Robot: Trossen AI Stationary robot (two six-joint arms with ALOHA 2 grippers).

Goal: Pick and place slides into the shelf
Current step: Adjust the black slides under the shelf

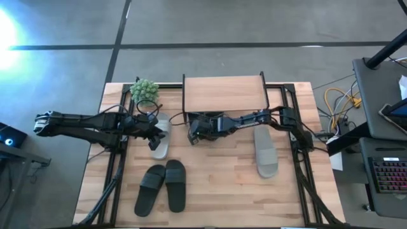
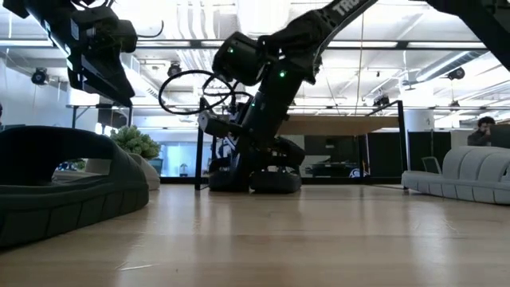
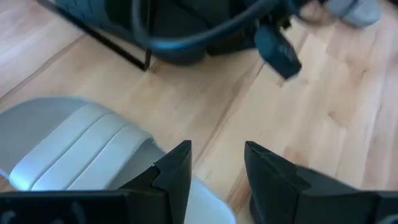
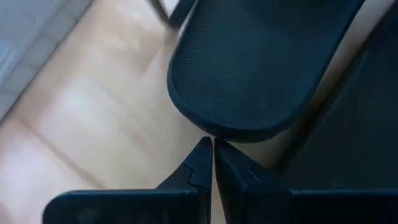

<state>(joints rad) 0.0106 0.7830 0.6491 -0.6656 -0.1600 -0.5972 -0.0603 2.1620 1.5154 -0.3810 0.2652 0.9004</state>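
Note:
The shelf (image 1: 222, 92) stands at the table's far middle. Beneath its front edge lie two black slides (image 4: 261, 68) (image 4: 367, 124), flat on the table. My right gripper (image 4: 213, 158) is shut, its tips at the rounded end of the nearer one; it also shows in the high view (image 1: 194, 132). My left gripper (image 3: 217, 165) hangs open above a light grey slide (image 3: 81, 149) at the left (image 1: 160, 137), touching nothing. Two more black slides (image 1: 162, 186) lie side by side near the front. Another grey slide (image 1: 265, 151) lies at the right. My right gripper's shut fingertips (image 4: 205, 149) meet the rim of the black slide's rounded end (image 4: 217, 132), slanting down from the table's right side. The slide lies flat on the table, sole down. Whether the tips press on it or only stand against it, I cannot tell.
A small green plant (image 1: 145, 90) stands at the far left beside the shelf. Black frame rails (image 1: 117, 159) run along both sides of the table. A bare stretch of wood lies between the black pair and the right grey slide.

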